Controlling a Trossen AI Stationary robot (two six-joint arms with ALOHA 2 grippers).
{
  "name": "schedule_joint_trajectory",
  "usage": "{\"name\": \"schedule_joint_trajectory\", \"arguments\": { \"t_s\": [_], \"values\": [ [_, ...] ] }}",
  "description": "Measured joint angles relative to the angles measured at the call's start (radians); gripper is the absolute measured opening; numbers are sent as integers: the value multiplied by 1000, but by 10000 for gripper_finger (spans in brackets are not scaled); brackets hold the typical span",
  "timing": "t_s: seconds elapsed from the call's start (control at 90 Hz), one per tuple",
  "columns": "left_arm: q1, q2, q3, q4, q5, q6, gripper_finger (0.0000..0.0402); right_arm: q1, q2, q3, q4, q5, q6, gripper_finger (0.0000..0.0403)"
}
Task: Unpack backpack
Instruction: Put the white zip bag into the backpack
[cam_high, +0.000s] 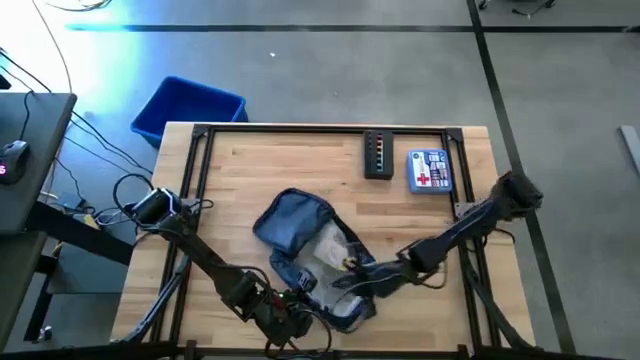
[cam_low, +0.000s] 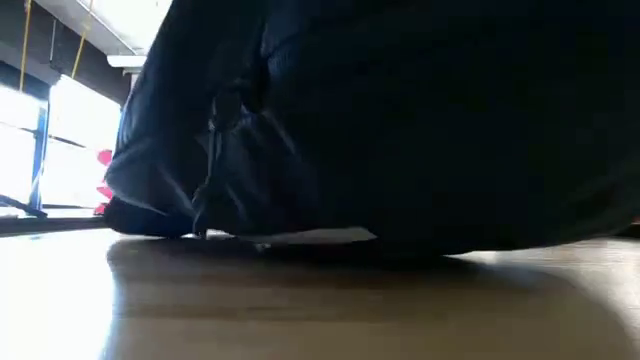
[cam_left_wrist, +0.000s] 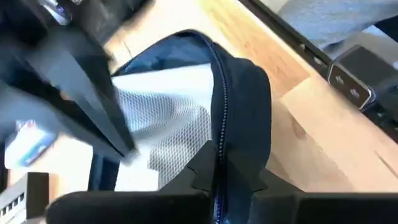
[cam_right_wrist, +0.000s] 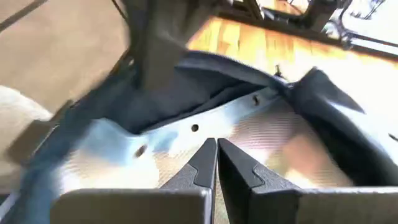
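High view. Wooden table (cam_high: 250, 180) with a black frame. Backpack (cam_high: 295, 222), dark navy, lies open at the middle of the table towards the near edge, pale contents showing in its mouth. Left gripper (cam_high: 290, 310) sits at the backpack's near edge; right gripper (cam_high: 352, 272) reaches into the opening from the right. Jaw state of both: cannot tell from here. Far right part of the table: a black box (cam_high: 378, 155) with small coloured dots, and just beside it a blue-and-white package (cam_high: 431, 170) with a red cross mark. Blue plastic bin (cam_high: 188, 108) on the floor beyond the table's far left corner.

Low view. Backpack (cam_low: 400, 120) fills nearly the whole picture, resting on the tabletop (cam_low: 300, 310). A thin white edge shows under it.

Left wrist view. Left gripper (cam_left_wrist: 217, 190) has its jaws pinching the backpack's zipper edge (cam_left_wrist: 222, 106). White mesh lining (cam_left_wrist: 168, 124) shows inside the opening. The other arm, blurred, crosses in front.

Right wrist view. Right gripper (cam_right_wrist: 216, 163) has its jaws pressed together, tips over a pale clear pouch with snap studs (cam_right_wrist: 186, 134) inside the backpack (cam_right_wrist: 336, 118). Whether anything is pinched between them: cannot tell.
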Motion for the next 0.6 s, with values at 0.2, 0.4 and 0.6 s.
{"name": "schedule_joint_trajectory", "arguments": {
  "t_s": [0.2,0.4,0.6],
  "values": [
    [0,0,0,-54,-6,-49,0,0,-134,2,-391,26,178,0],
    [0,0,0,-59,-7,-59,0,-43,-46,1,-576,-89,289,0],
    [-2,0,0,-62,-14,-69,0,-48,184,5,-610,-266,287,0]
  ]
}}
